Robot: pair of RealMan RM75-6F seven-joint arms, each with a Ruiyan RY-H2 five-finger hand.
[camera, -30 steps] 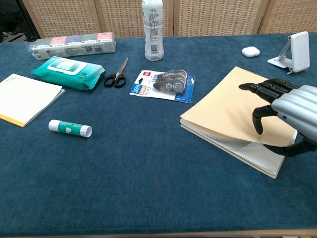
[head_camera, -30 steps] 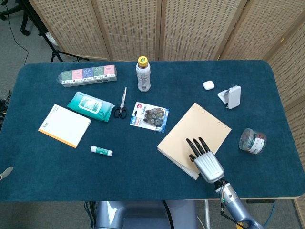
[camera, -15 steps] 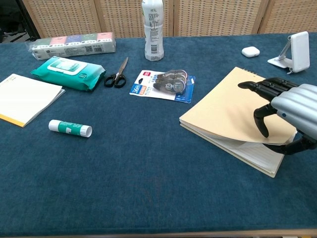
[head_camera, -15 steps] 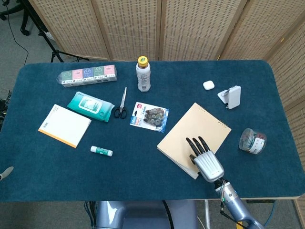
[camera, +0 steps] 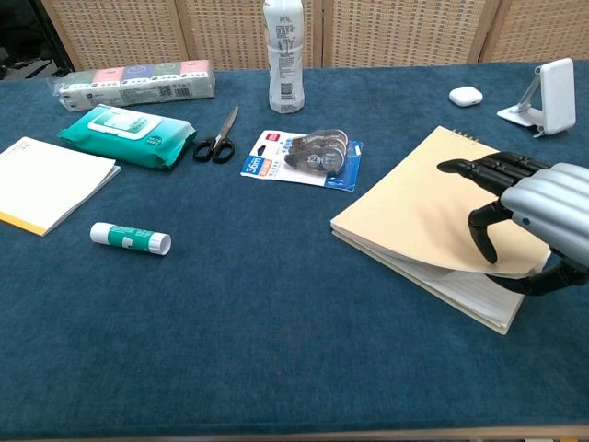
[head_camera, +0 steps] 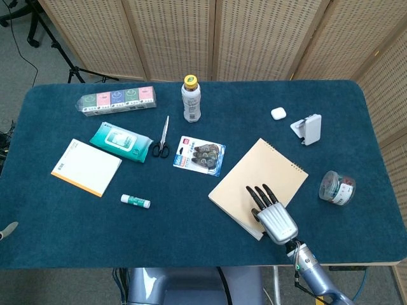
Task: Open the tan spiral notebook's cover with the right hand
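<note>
The tan spiral notebook (head_camera: 254,179) (camera: 414,212) lies at an angle on the right part of the blue table, its spiral along the far right edge. My right hand (head_camera: 273,213) (camera: 534,207) is at its near right corner. The fingers lie on top of the cover and the thumb is under its lifted edge, so the hand pinches the cover. The near corner of the cover curls up a little off the white pages (camera: 474,295). My left hand does not show in either view.
A clear jar (head_camera: 337,187) stands right of the notebook. A phone stand (head_camera: 307,129) and a white earbud case (head_camera: 278,114) lie behind it. A blister pack (head_camera: 201,154), scissors (head_camera: 161,141), bottle (head_camera: 191,99), wipes (head_camera: 119,142), notepad (head_camera: 86,167) and glue stick (head_camera: 135,201) are to the left.
The right hand has shifted slightly left with the cover corner, and the notebook has slid a little left with it. The cover stays slightly lifted at the near edge.
</note>
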